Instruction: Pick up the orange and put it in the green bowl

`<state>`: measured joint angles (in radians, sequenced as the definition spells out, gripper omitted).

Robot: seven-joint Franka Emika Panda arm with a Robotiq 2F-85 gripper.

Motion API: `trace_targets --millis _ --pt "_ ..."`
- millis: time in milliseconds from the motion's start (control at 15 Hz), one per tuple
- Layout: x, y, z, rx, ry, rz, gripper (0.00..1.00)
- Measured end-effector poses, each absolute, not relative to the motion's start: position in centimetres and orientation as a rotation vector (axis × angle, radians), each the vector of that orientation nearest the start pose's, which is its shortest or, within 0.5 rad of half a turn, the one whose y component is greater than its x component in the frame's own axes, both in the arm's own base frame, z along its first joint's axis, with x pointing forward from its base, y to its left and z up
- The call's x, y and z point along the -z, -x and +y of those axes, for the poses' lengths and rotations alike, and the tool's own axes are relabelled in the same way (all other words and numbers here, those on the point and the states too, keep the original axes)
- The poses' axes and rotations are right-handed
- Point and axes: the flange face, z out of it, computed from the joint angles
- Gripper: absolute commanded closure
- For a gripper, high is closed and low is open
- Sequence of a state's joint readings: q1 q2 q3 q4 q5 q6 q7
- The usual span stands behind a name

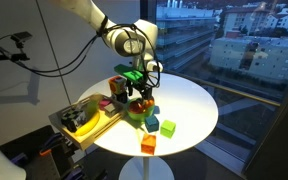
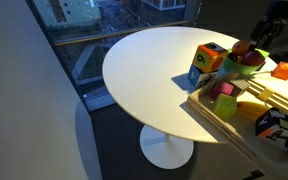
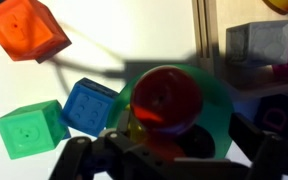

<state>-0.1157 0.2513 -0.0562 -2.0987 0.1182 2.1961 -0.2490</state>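
Orange in colour and mostly hidden, the orange (image 3: 137, 127) shows as a mere sliver in the wrist view, just ahead of the gripper (image 3: 169, 165), whose jaws look spread wide and hold nothing. It seems to lie inside the green bowl (image 3: 219, 105), touching a red fruit (image 3: 167, 95) just beyond. Being round, it has no long axis. In an exterior view the arm (image 1: 122, 40) hangs steeply down over the bowl.
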Motion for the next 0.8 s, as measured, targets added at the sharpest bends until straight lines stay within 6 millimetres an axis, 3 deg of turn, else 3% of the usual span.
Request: trace_targets --millis 333,800 --pt "-31.0 -54.5 -8.1 -0.244 3.088 0.029 0.00" --pt "-33.7 -51.1 -6.4 -0.376 3.163 0.022 0.00"
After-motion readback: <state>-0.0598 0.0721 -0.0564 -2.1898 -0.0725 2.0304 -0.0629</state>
